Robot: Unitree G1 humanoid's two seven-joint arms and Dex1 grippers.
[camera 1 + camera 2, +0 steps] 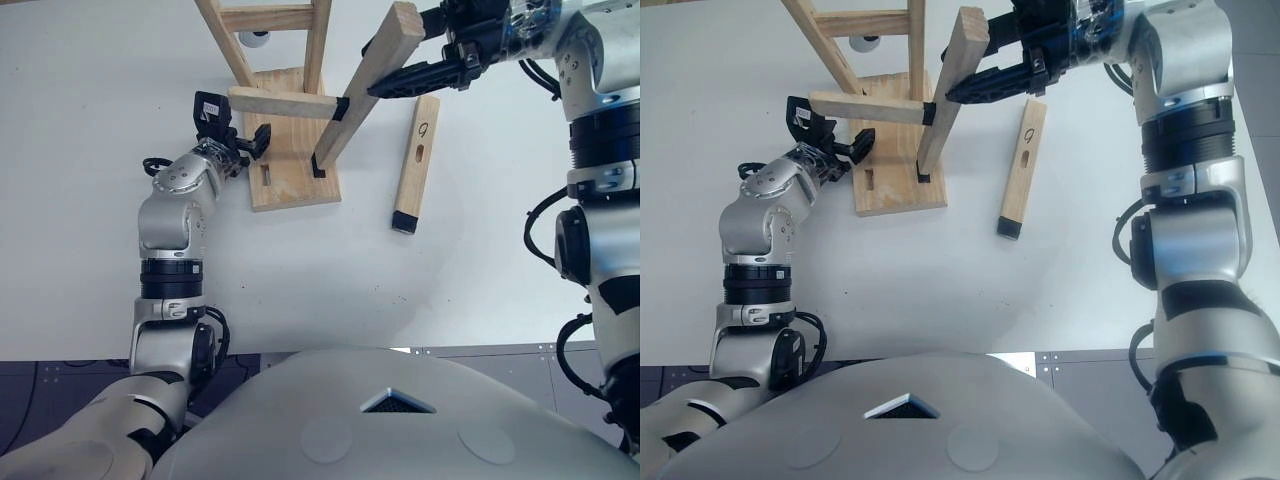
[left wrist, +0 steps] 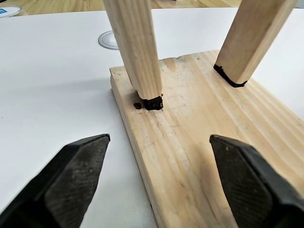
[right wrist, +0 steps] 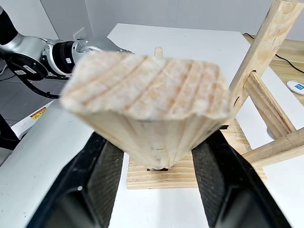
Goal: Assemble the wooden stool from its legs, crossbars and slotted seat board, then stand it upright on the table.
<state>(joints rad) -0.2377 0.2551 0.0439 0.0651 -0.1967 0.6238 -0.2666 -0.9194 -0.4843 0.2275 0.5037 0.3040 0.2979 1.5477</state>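
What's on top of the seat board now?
Three legs with crossbars stand on the seat board; the right tool grips the nearest leg. One empty slot shows. Leg feet cover their slots, hiding the joints.

Handwritten figure, seemingly a 9, on the loose wooden leg point(image 1: 416, 165) lying on the surface point(image 1: 100, 250) near the right hand point(image 1: 383, 62)

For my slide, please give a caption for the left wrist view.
Open left claw at the seat board's edge; two legs stand on the board.
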